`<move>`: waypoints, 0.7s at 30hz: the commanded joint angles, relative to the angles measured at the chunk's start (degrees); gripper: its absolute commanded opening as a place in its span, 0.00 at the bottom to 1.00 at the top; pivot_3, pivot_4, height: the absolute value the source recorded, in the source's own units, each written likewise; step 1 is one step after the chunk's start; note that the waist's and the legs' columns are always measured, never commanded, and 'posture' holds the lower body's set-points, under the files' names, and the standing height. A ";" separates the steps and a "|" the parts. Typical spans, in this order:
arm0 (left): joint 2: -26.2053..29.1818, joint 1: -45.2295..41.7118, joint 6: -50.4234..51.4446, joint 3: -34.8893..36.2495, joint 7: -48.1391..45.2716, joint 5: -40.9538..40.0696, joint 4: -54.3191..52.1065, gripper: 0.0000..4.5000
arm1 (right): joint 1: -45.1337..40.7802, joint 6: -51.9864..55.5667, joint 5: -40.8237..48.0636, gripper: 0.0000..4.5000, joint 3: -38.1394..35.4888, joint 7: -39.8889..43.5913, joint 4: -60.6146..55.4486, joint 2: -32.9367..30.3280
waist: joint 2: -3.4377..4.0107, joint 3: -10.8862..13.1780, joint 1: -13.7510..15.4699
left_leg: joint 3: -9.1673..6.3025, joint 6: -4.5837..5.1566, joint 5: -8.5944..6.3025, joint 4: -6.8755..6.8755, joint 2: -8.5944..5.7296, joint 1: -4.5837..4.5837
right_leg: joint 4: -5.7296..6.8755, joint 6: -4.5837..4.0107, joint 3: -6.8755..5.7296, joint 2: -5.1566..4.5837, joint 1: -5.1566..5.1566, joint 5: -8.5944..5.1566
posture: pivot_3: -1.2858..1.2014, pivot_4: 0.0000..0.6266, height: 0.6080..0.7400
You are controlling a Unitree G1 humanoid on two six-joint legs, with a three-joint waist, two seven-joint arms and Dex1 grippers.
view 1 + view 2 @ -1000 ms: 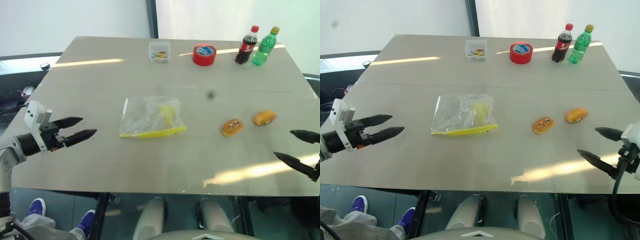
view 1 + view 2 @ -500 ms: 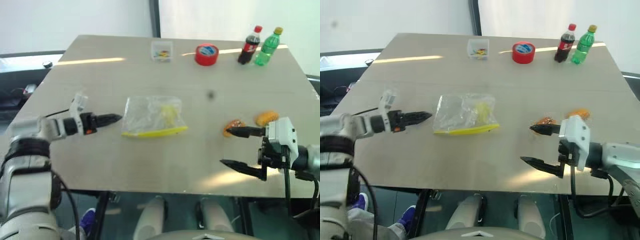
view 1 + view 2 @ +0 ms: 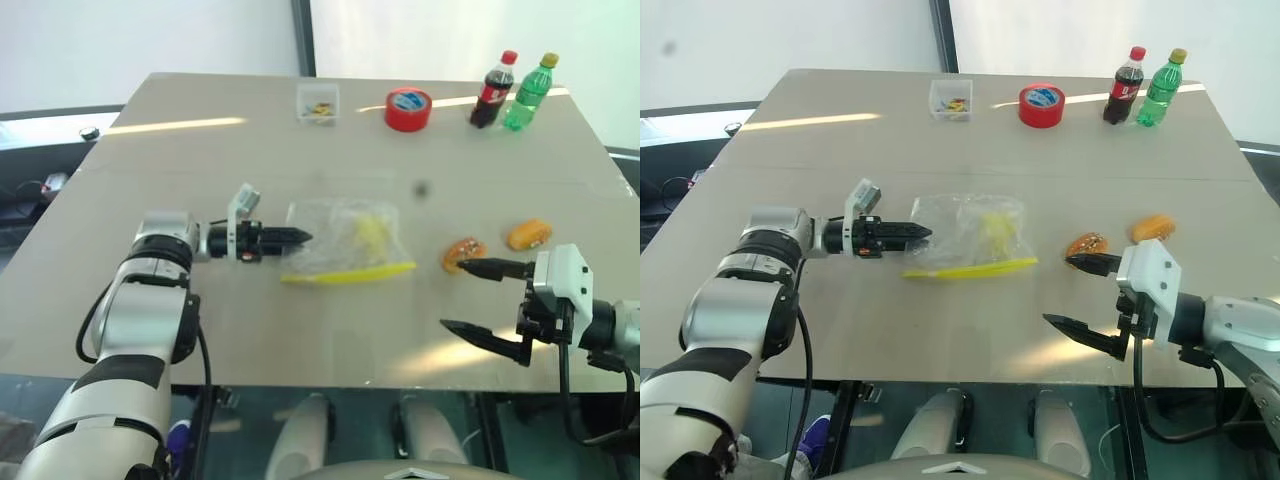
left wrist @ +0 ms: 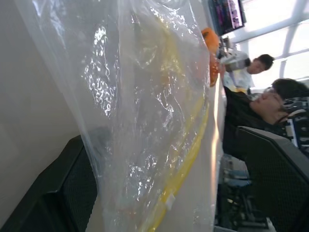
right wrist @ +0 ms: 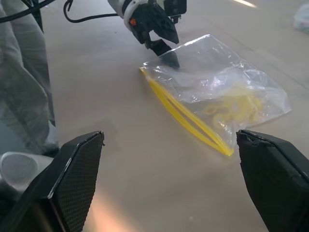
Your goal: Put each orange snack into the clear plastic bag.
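Note:
The clear plastic bag [image 3: 345,243] lies flat at mid-table, its yellow strip toward the near edge. My left gripper [image 3: 297,238] points right at the bag's left edge. It is open, and in the left wrist view the crinkly bag [image 4: 145,96] lies between its two wide-set fingers. Two orange snacks rest on the table to the right: the redder speckled one [image 3: 463,253] and a yellower one [image 3: 529,235]. My right gripper [image 3: 460,297] is open just in front of them, its far fingertip close beside the speckled snack and nothing between its fingers.
Along the far edge stand a small clear box [image 3: 319,103], a red tape roll [image 3: 408,108], a cola bottle [image 3: 494,90] and a green bottle [image 3: 527,92]. People sit beyond the table's right side in the left wrist view [image 4: 270,96].
My left gripper swept right and rolled, reaching the bag's left edge, and the bag slid right. My right gripper came in leftward to the snacks, then held still.

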 commanded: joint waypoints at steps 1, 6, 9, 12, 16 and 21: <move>-1.94 2.12 0.85 -0.90 -0.91 2.55 2.48 0.99 | 1.29 -0.88 0.49 1.00 -3.15 -0.96 -3.06 0.08 | 0.00 -0.02 0.07 | -0.02 0.00 0.00 0.00 0.00 0.01 | 0.01 0.01 -0.01 0.00 0.01 0.00 | 0.52 0.24 1.00; -3.24 2.26 1.85 0.20 -0.64 3.03 2.43 0.74 | 3.45 -1.34 -0.15 1.00 -4.56 -1.86 -4.33 0.34 | -0.01 -0.07 0.23 | -0.05 0.00 0.00 0.01 -0.02 0.01 | 0.02 0.01 -0.02 -0.01 0.03 0.00 | 0.52 0.24 1.00; -3.34 1.94 4.22 0.42 -1.79 3.10 1.74 0.43 | 3.61 -2.18 -1.25 1.00 -3.93 -2.34 -4.59 0.68 | -0.02 -0.05 0.09 | -0.06 0.00 0.00 0.01 -0.02 -0.03 | 0.01 0.01 -0.02 0.00 0.00 0.00 | 0.52 0.24 1.00; -2.60 1.99 9.70 0.21 -2.48 0.50 -1.07 0.20 | 2.89 -3.62 -3.90 1.00 -1.54 -3.20 -4.34 1.34 | 0.00 -0.07 0.05 | -0.05 0.00 0.00 0.01 -0.02 0.02 | 0.05 0.01 -0.02 0.01 0.01 0.00 | 0.52 0.24 1.00; 0.63 2.37 24.53 2.43 -2.49 -7.81 -11.37 0.01 | 1.22 -9.18 -13.64 1.00 4.32 -4.51 -2.22 1.80 | -0.01 -0.05 -0.40 | -0.07 0.00 0.00 0.01 0.00 0.02 | 0.08 0.02 -0.02 0.04 0.00 -0.01 | 0.52 0.24 1.00; 4.88 1.90 40.11 10.29 4.91 -20.19 -23.01 0.01 | -5.82 -15.12 -26.92 1.00 15.32 -8.46 2.69 4.33 | -0.14 0.03 -1.24 | -0.17 -0.01 0.01 0.02 0.04 -0.06 | 0.05 0.02 -0.06 0.04 -0.06 -0.01 | 0.52 0.24 1.00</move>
